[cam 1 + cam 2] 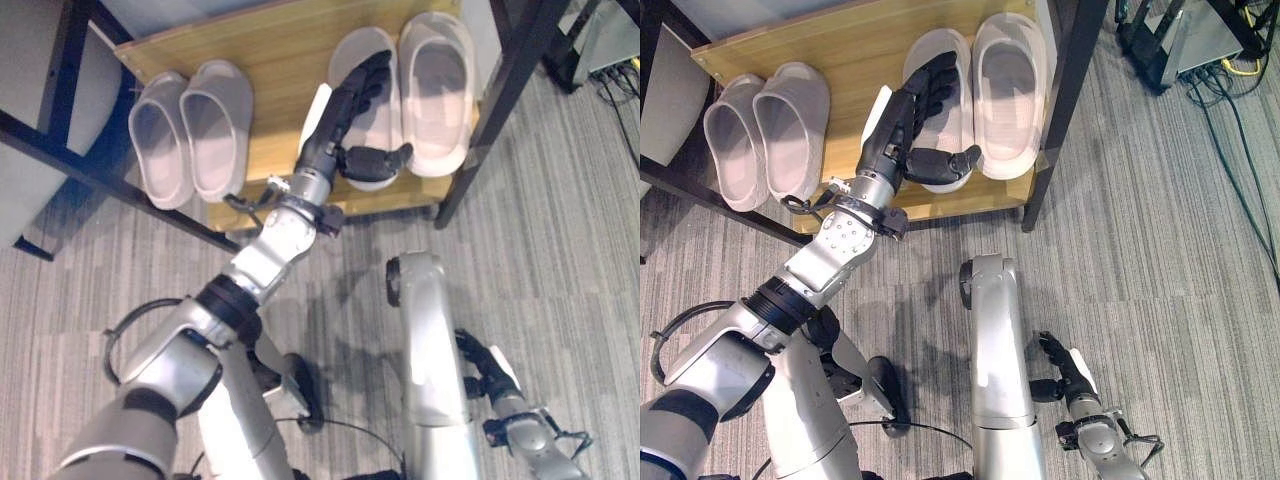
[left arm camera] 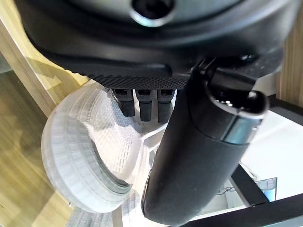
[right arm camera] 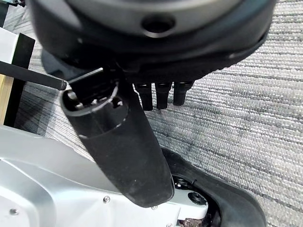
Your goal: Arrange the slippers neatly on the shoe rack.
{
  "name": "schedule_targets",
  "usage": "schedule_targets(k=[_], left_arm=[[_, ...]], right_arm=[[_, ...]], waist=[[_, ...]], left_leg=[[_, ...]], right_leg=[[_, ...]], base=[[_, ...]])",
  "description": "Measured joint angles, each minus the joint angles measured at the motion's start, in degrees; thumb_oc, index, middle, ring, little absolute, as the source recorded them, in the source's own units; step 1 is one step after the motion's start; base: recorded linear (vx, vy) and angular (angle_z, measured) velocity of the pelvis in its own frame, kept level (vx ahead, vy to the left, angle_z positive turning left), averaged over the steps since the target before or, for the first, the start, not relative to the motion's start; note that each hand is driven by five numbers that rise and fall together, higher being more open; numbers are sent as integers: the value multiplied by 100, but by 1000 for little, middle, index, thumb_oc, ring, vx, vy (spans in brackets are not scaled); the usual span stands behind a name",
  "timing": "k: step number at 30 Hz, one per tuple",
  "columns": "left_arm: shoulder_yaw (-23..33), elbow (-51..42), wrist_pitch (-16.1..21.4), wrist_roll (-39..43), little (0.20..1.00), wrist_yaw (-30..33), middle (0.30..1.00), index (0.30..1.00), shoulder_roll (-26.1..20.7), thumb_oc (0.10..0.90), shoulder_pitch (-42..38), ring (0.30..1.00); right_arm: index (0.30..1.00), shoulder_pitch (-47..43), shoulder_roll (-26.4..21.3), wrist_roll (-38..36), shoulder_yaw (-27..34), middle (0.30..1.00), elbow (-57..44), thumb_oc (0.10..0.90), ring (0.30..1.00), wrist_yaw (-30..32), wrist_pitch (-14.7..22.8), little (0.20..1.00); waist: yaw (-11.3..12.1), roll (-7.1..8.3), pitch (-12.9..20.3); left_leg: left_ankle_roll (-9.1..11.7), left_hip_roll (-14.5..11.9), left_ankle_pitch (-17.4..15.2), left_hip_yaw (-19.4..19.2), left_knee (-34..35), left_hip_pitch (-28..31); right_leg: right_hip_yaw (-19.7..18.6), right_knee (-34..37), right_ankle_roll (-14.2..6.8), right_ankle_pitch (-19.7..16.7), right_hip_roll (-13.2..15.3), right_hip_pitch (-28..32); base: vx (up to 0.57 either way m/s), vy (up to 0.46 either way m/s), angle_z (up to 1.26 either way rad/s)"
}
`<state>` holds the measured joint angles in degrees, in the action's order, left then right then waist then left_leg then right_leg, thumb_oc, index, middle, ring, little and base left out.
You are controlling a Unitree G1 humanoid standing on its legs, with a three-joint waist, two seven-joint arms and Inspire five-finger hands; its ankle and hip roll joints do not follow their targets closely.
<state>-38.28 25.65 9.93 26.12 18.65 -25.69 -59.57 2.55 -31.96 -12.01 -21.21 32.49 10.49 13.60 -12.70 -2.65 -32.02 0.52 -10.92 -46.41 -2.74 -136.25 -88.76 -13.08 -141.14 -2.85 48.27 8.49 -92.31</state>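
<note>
Four pale slippers on the wooden shoe rack shelf [image 1: 280, 50], toes toward the back. Left pair [image 1: 190, 130] side by side near the shelf's left end. Right pair at the right end: outer right slipper [image 1: 438, 90] free, inner right slipper [image 1: 940, 100] under the left hand [image 1: 905, 125]. Fingers [image 1: 935, 85] laid nearly straight along its upper, thumb crossing its heel, resting rather than clamping. Right hand [image 1: 1070, 375] low over the grey carpet [image 1: 1160, 250], fingers loosely straight, holding nothing.
</note>
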Motion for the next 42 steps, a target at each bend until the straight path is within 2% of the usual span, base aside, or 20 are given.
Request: schedule_targets(k=[6,17,29,33,36,42], left_arm=[[-43,369,-30,5,900,-6,900,900,10,800,-265,900],[-36,273,-83,45,900,5,900,900,-5,800,-222,900],[25,-662,-69,50,900,-36,900,900,-59,800,341,900],[37,-1104,-62,50,900,-43,900,900,-249,800,572,900],[187,-1408,-10,49,900,-45,900,900,-486,800,752,900],[1008,-2416,202,37,900,6,900,900,-757,800,1523,900]], right_arm=[[900,-51,1,-28,-54,900,53,800,900,-8,28,900],[900,-64,-13,-58,-42,900,150,800,900,9,101,900],[900,-87,-37,-53,-30,900,148,800,900,78,68,900],[900,-85,-36,-47,-22,900,148,800,900,167,-11,900],[900,-89,-33,-31,-6,900,144,800,900,180,-28,900],[900,-39,26,28,89,900,137,800,900,213,-62,900]], waist=[[-68,37,-2],[-109,38,-1],[-59,26,5],[40,2,19],[62,-9,25],[156,-28,35]], left_leg=[[-1,0,0,1,-28,23],[-11,2,-5,4,-82,40],[12,9,6,10,-77,46],[13,14,7,11,-74,42],[14,26,7,11,-74,39],[37,55,19,22,-78,19]], right_leg=[[-12,-36,-1,0,0,24],[-37,-109,0,0,-6,29],[-37,-129,9,4,1,33],[-36,-129,10,5,5,31],[-34,-129,10,5,9,34],[-25,-133,12,6,21,29]], base=[[0,0,0],[0,0,0],[0,0,0],[0,0,0],[0,0,0],[0,0,0]])
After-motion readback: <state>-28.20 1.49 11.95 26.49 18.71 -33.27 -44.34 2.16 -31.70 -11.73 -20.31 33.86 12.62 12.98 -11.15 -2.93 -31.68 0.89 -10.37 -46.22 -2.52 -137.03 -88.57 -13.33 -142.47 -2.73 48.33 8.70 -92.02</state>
